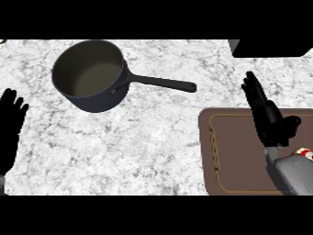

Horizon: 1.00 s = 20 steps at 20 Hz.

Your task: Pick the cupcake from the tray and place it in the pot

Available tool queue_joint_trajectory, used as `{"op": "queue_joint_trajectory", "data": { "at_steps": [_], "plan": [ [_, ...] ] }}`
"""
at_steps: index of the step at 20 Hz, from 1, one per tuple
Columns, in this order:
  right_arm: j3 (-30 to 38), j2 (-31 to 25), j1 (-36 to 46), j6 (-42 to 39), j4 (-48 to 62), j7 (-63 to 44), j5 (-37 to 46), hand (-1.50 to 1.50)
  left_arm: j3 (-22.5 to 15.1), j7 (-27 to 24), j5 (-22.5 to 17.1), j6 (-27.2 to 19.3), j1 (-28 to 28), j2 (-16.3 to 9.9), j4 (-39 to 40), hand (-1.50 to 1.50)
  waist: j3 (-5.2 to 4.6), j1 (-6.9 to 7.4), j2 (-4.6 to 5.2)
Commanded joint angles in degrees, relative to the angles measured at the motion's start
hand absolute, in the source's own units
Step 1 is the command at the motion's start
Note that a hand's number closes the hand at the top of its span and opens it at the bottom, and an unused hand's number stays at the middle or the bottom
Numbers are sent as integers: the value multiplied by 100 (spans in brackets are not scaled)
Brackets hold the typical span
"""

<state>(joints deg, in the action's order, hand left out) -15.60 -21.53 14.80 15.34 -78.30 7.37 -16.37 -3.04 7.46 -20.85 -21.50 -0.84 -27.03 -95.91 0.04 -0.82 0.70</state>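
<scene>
While my right hand (271, 120) hangs over the tray (230, 151), fingers straight and spread, holding nothing, I list what lies about that tray.

Item one: the tray, brown, with a raised inner border, on the marbled worktop (152, 137).

Item two: the cupcake (308, 156), at the tray's right side, just beside my right forearm, which hides part of it. Only a pale top with red spots shows; I cannot tell whether it stands upright.

Item three: the pot (91, 75), dark, open-mouthed, well apart from the tray, up and to the left of it, its long handle pointing back toward the tray.

Item four: my left hand (3, 131), far to the left of the tray, at the view's edge, open and at rest, fingers up.

Item five: a black block (271, 47), beyond the tray's far edge.

Handling note, as I judge it: the cupcake should be light and soft, its topping easily crushed or smeared, its base the sturdier part. I would take it low, around the sides of the base, thumb against fingers, and keep it level. My palm sits ahead of it now, so the hand must draw back and to the right before closing.
</scene>
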Motion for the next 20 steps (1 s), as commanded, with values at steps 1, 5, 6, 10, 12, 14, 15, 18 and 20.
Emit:
{"op": "queue_joint_trajectory", "data": {
  "at_steps": [1,5,6,10,12,14,15,18,20],
  "plan": [
    [246,-401,-740,-307,-537,-280,-122,150,61,109,237,159,213,-66,300,0,-5,21,-78],
    [1117,-1998,-1216,-1765,454,-548,-976,150,-44,-221,762,304,-341,-709,533,0,2,-195,-47],
    [1246,-2327,-1332,-2045,578,-739,-1113,150,-4,-106,861,280,-219,-872,617,0,4,-316,-38],
    [1436,-2902,-1610,-403,415,1747,1033,-150,-267,-232,795,337,-562,-528,709,0,8,-383,-121],
    [1900,-2984,-2237,-784,512,2731,605,-150,-387,-106,962,217,-474,-500,559,0,16,-374,-129],
    [2393,-3110,-2659,-1251,708,3239,179,-150,-216,-134,835,533,-336,-669,661,0,3,-195,-107],
    [2490,-3034,-2723,-1405,867,3458,141,-150,-285,-106,933,551,-376,-660,528,0,3,-83,-96],
    [2690,-3573,-3295,-1914,408,3133,176,-150,-327,-91,1039,615,-369,-547,618,0,-8,-54,-96],
    [2476,-3848,-2737,-2183,675,2633,397,-150,-260,64,975,755,-126,-626,564,0,-5,52,-74]
  ]
}}
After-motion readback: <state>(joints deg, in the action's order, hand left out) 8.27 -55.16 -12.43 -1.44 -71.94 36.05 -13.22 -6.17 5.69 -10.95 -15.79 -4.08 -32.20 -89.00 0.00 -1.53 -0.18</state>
